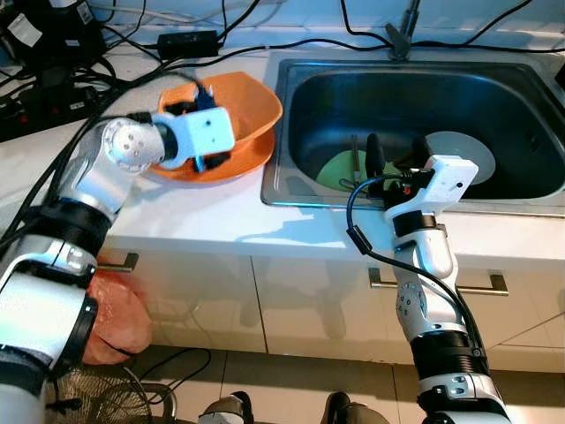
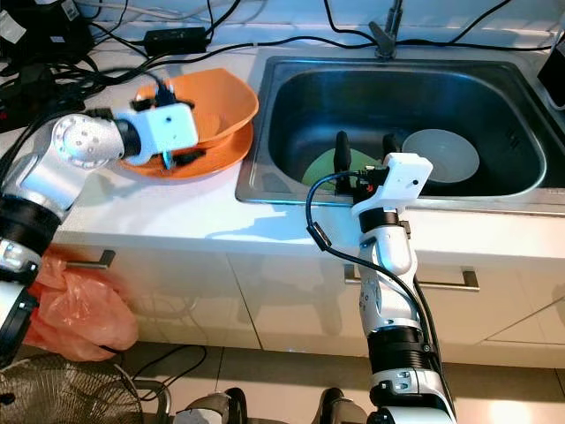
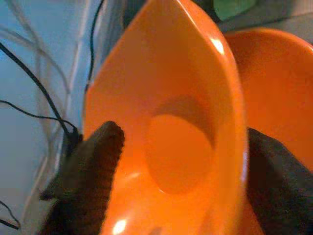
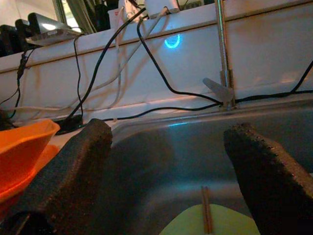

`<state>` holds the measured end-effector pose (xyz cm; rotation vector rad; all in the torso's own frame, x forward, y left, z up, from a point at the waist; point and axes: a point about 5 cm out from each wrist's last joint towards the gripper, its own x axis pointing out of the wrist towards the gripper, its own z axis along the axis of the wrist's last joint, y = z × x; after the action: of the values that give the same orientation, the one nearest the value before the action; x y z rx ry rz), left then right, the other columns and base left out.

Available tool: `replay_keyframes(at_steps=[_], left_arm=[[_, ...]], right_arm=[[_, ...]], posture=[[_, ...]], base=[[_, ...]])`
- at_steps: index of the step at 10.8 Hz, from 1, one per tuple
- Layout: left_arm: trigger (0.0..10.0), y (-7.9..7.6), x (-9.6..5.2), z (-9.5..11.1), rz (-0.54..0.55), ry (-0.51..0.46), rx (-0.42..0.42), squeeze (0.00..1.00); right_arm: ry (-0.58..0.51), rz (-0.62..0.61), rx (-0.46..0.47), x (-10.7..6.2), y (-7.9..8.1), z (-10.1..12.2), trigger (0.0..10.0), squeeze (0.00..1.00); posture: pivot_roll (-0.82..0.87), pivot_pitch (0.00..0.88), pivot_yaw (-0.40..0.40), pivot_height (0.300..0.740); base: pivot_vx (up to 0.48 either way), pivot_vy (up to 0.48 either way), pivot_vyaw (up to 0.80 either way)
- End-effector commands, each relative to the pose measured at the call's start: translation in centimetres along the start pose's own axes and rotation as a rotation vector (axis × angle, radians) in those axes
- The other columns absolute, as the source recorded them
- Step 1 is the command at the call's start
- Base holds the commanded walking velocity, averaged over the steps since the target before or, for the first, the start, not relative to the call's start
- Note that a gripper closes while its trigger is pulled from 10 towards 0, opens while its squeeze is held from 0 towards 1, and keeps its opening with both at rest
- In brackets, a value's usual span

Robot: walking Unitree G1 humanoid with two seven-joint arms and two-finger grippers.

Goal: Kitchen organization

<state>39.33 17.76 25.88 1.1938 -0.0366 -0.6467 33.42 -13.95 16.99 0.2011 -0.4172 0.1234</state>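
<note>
At upper left of the frame, the left hand (image 1: 196, 132) is open astride the rim of the orange bowl (image 1: 238, 106), one finger (image 3: 93, 176) inside it; the bowl sits tilted on an orange plate (image 1: 231, 164) on the white counter (image 1: 221, 212); right of centre, the right hand (image 1: 393, 159) hangs spread and empty over the steel sink (image 1: 291, 115), above a green plate (image 1: 335, 170) carrying chopsticks (image 4: 206, 215); a white plate (image 1: 468, 150) lies just beside it.

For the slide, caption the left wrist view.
Left gripper straddling the rim of an orange bowl, a second orange dish beside it.

White counter (image 1: 221, 216), steel sink (image 1: 530, 84), tiled floor (image 1: 291, 380).
</note>
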Motion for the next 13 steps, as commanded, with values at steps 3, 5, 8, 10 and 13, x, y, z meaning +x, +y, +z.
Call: replay_keyframes(at_steps=[3,5,8,10,13], left_arm=[[0.0,0.2,0.3,0.3,0.015,-0.009,0.02,0.0],[0.0,0.2,0.3,0.2,0.002,-0.009,0.009,0.0],[0.0,-0.9,0.4,-0.4,-0.078,0.016,0.002,0.0],[0.0,-0.8,0.3,-0.4,-0.071,0.019,0.002,0.0],[0.0,-1.0,0.4,-0.4,-0.056,0.018,0.015,0.0]], right_arm=[[0.117,-0.027,0.016,-1.2,-0.4,-2.3,10.0,0.0],[0.118,-0.025,0.015,-1.2,-0.4,-2.3,10.0,0.0],[0.12,-0.023,0.014,-1.2,-0.4,-2.3,10.0,0.0],[0.123,-0.022,0.015,-1.1,-0.4,-2.3,10.0,0.0],[0.127,-0.02,0.017,-1.1,-0.3,-2.4,10.0,0.0]], posture=[[0.17,0.141,0.085,0.74],[0.17,0.142,0.083,0.74],[0.17,0.144,0.082,0.74],[0.17,0.144,0.081,0.74],[0.17,0.143,0.081,0.74]], base=[[0.0,0.0,0.0],[0.0,0.0,0.0],[0.0,0.0,0.0],[0.0,0.0,0.0],[0.0,0.0,0.0]])
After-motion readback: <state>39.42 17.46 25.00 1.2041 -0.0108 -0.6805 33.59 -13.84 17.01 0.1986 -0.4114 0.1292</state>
